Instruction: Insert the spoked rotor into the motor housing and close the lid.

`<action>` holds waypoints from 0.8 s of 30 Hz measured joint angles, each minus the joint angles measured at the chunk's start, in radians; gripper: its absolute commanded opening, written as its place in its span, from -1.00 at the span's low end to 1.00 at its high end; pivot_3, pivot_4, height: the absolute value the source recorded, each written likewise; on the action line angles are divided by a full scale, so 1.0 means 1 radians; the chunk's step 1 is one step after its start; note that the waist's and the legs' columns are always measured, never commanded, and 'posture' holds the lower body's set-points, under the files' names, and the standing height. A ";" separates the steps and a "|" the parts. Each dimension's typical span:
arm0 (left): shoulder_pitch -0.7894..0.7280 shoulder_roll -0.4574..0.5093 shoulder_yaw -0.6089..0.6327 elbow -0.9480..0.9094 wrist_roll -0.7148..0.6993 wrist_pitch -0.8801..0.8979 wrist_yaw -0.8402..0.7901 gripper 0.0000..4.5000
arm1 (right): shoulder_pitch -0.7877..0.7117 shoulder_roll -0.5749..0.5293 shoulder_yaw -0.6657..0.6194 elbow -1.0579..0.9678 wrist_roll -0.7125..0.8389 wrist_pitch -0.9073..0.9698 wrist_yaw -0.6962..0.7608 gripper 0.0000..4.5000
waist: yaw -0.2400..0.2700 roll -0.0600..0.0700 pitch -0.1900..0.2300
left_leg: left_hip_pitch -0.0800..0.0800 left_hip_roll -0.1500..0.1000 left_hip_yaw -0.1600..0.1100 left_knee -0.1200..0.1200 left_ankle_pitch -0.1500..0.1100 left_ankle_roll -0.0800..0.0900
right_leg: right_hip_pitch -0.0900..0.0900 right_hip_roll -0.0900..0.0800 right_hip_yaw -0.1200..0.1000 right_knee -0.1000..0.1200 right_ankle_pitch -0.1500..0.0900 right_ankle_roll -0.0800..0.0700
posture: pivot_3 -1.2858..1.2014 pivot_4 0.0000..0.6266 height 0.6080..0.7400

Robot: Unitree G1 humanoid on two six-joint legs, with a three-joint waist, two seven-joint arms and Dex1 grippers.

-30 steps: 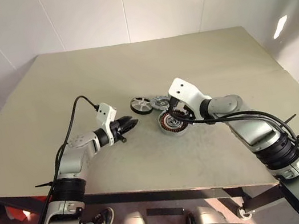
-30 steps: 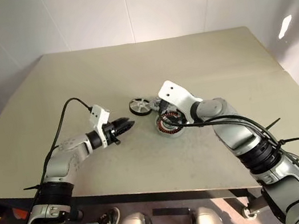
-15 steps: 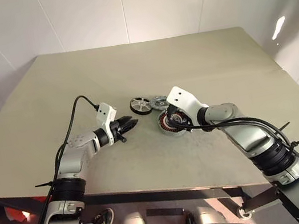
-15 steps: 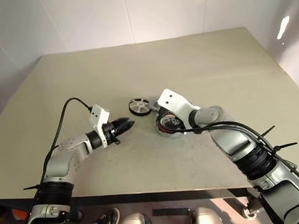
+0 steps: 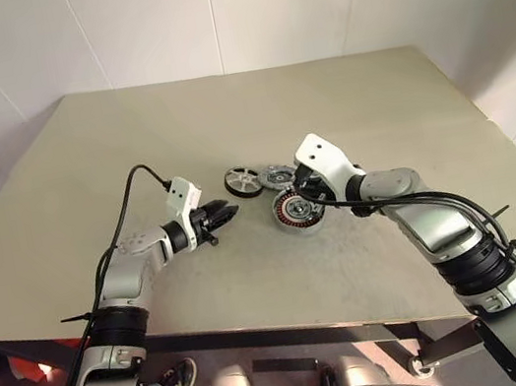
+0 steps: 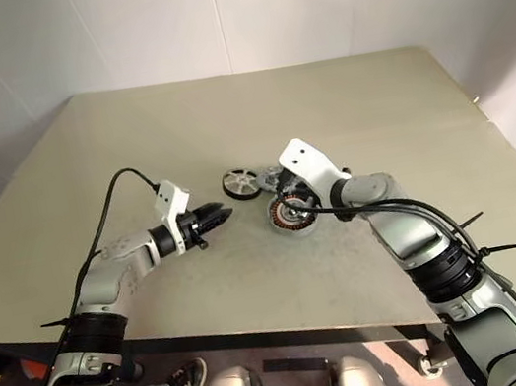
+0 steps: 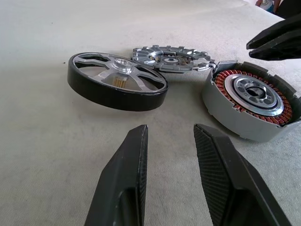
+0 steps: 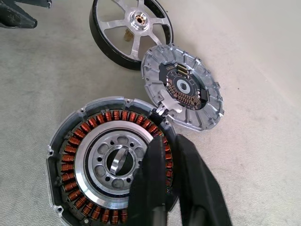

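On beige table (image 5: 341, 98), white walls (image 5: 148, 22)

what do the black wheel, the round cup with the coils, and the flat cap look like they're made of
Wheel: bright cast-metal spokes, probably aluminium; glossy black rim, possibly painted metal.
Cup: matte grey cast metal; shiny orange-red coils look like copper wire.
Cap: ribbed grey metal around a dark circuit board.

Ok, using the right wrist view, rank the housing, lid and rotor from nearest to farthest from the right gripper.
1. Motor housing: right under the shut right gripper, whose tips are at its copper windings.
2. Lid: just past the housing, leaning on its rim.
3. Spoked rotor: farthest, beyond the lid.
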 measured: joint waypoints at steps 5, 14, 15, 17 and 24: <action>0.000 0.000 0.000 0.000 0.001 0.000 0.001 -0.26 | 0.000 -0.001 0.004 0.000 -0.001 0.005 0.000 -0.98 | 0.000 0.000 0.000 | 0.000 0.000 0.000 0.000 0.000 0.000 | 0.000 0.000 0.000 0.000 0.000 0.000 | 0.03 -1.00 1.00; 0.001 0.001 0.001 0.001 0.002 0.000 0.002 -0.26 | 0.043 0.010 0.049 0.029 -0.012 -0.030 -0.003 -0.98 | 0.000 -0.001 -0.001 | 0.002 0.000 0.000 0.000 0.000 0.000 | 0.002 0.000 0.000 0.000 0.000 0.000 | 0.03 -1.00 1.00; 0.001 0.001 0.001 0.001 0.002 0.000 0.002 -0.26 | 0.043 0.010 0.049 0.028 -0.011 -0.028 -0.003 -0.98 | 0.000 -0.001 0.000 | 0.002 0.000 0.000 0.000 0.000 0.000 | 0.002 0.000 0.000 0.000 0.000 0.000 | 0.03 -1.00 1.00; 0.002 0.001 0.001 0.001 0.002 0.000 0.002 -0.26 | 0.045 0.010 0.049 0.027 -0.010 -0.026 -0.002 -0.98 | 0.000 -0.001 -0.001 | 0.002 0.000 0.000 0.000 0.000 0.000 | 0.003 0.000 0.000 0.000 0.000 0.000 | 0.03 -1.00 1.00; 0.001 -0.002 0.001 0.001 0.004 0.000 0.003 -0.26 | 0.047 0.011 0.044 0.025 -0.007 -0.018 -0.002 -0.98 | 0.000 -0.001 -0.001 | 0.002 0.000 0.000 0.000 0.000 0.000 | 0.002 0.000 0.000 0.000 0.000 0.000 | 0.03 -1.00 1.00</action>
